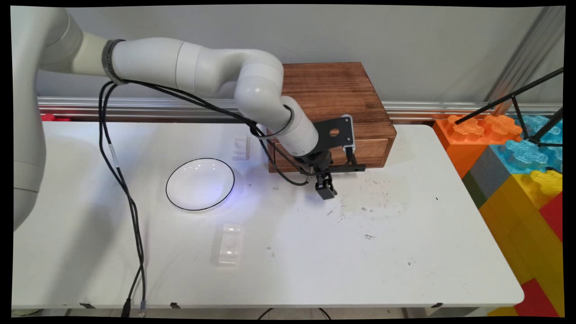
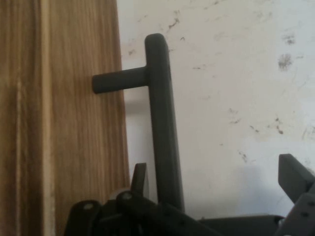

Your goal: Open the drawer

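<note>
A brown wooden box (image 1: 335,96) stands at the back of the white table (image 1: 405,252), with a drawer (image 1: 373,152) in its front. My black gripper (image 1: 325,191) hangs low just in front of that drawer, pointing down at the table. In the hand view the drawer's dark bar handle (image 2: 160,123) juts from the wooden front (image 2: 74,147) on a short post. The handle runs between my fingers, close to the left one (image 2: 140,178) and well apart from the right one (image 2: 294,176). The gripper (image 2: 216,172) is open and nothing is held.
A white bowl with a black rim (image 1: 200,183) sits left of the gripper. One clear plastic container (image 1: 229,244) lies near the front, another (image 1: 241,146) behind the bowl. Black cables (image 1: 130,211) hang at the left. Large coloured blocks (image 1: 517,171) stand past the table's right end.
</note>
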Controlling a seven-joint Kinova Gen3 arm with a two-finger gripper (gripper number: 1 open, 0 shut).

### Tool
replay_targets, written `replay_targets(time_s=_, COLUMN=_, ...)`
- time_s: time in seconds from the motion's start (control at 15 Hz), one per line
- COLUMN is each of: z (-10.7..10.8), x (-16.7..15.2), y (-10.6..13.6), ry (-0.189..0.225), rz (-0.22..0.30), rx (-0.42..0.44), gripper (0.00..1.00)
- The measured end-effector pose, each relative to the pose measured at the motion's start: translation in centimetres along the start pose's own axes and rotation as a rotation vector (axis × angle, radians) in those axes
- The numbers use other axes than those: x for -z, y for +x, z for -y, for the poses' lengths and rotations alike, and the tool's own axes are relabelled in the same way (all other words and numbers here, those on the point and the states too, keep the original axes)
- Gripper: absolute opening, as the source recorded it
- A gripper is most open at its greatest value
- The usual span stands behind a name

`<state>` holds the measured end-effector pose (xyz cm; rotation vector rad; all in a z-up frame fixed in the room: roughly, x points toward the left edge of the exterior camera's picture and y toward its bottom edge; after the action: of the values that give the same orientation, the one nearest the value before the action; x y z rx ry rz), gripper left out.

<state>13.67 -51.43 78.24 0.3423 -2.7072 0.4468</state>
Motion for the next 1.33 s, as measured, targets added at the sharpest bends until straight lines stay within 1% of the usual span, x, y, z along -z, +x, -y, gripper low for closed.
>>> replay_targets(time_s=0.47, z=-1.0, x=-0.7, y=-0.3, ry=-0.024, rz=-0.005, rx=0.016, gripper=1.0)
replay_targets(time_s=1.33, z=-4.1, x=1.1, y=0.1, ry=-0.111, rz=-0.029, rx=0.056, gripper=1.0)
